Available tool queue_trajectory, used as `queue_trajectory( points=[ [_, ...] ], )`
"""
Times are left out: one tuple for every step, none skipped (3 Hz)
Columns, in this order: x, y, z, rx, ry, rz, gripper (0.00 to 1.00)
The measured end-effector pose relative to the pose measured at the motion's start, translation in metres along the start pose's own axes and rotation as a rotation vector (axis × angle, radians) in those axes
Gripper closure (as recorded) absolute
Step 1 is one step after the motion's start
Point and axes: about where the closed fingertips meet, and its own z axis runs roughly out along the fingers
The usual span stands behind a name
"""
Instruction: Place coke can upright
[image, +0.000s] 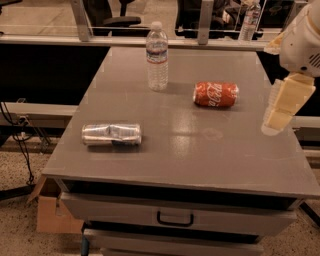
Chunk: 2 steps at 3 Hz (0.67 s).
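Observation:
The coke can (216, 94) is red with white script and lies on its side on the right half of the grey table (190, 155), its silver end pointing right. My gripper (277, 112) hangs at the table's right edge, to the right of the can and a little nearer the camera. It is apart from the can and holds nothing that I can see.
A clear water bottle (157, 56) stands upright at the back centre of the table. A silver crinkled can (111, 134) lies on its side at the front left. A drawer with a handle (175, 218) is below the table top. A cardboard box (52, 212) sits on the floor at the left.

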Motion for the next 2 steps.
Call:
queue_trajectory(
  points=[
    [-0.016, -0.028, 0.019, 0.047, -0.029, -0.075, 0.00],
    [-0.044, -0.068, 0.074, 0.068, -0.086, -0.143, 0.00]
  ],
)
